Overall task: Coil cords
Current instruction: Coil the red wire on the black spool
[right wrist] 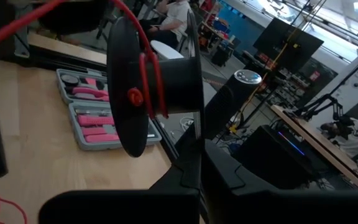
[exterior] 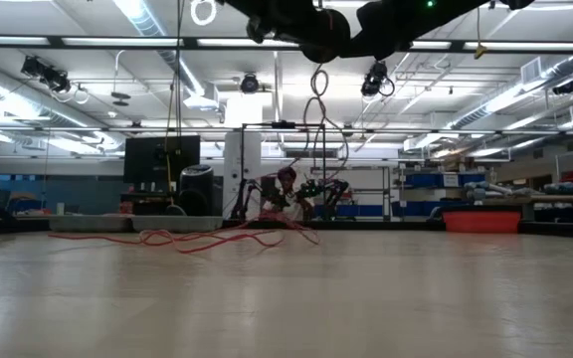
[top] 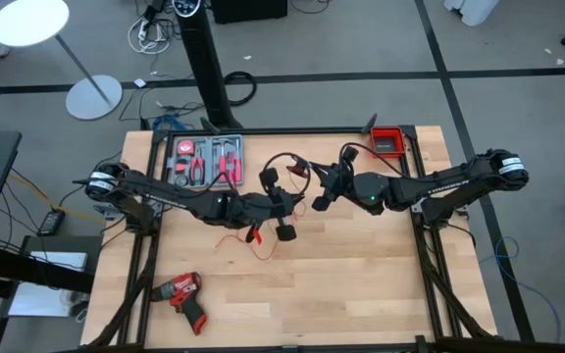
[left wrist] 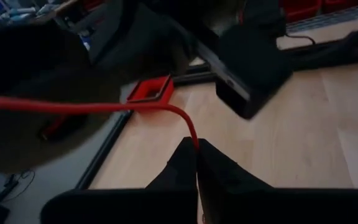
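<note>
Both arms meet mid-table in the high view. Left gripper (left wrist: 197, 163) fingers pressed together, pinching the red wire (left wrist: 92, 107); wire runs up from the fingertips and off to frame left in the left wrist view. More of the red wire lies loose on the table (top: 361, 294) just below centre of the high view, and shows as a low tangle left of centre in the low view. Right gripper (right wrist: 194, 158) shut on the rim of a black spool (right wrist: 148, 87), red wire wrapped round its hub. Black cable (top: 282, 162) loops just above the grippers, centre-top.

Around: tool case (top: 204, 160) w/ red-handled tools upper left of centre, close behind the arms; red bin (top: 387, 140) upper right; drill (top: 182, 294) lower left, well apart. Person seated beyond the table, top of right wrist view.
</note>
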`<action>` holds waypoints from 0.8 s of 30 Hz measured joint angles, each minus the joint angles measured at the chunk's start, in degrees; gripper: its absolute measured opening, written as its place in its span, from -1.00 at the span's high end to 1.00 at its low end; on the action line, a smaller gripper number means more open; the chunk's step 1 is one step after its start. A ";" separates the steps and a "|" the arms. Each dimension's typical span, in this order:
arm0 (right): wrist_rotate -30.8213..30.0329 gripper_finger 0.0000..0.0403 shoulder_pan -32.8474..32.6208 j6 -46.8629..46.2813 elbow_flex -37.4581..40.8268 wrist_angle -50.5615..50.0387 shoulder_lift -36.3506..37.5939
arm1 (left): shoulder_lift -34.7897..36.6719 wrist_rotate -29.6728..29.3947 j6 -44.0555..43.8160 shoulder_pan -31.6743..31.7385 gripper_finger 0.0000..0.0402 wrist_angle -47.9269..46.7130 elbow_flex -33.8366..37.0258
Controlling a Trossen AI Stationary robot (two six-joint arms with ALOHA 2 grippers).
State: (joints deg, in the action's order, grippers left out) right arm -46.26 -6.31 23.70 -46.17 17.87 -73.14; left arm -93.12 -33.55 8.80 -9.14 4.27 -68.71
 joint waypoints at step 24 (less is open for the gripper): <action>2.95 1.00 0.87 2.80 -0.04 -3.89 -2.73 | 0.00 8.36 -1.86 2.22 1.00 -1.44 -1.00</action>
State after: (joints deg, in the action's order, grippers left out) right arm -43.31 -5.43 26.50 -46.22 13.98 -75.87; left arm -93.12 -25.19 6.94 -6.92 2.83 -69.71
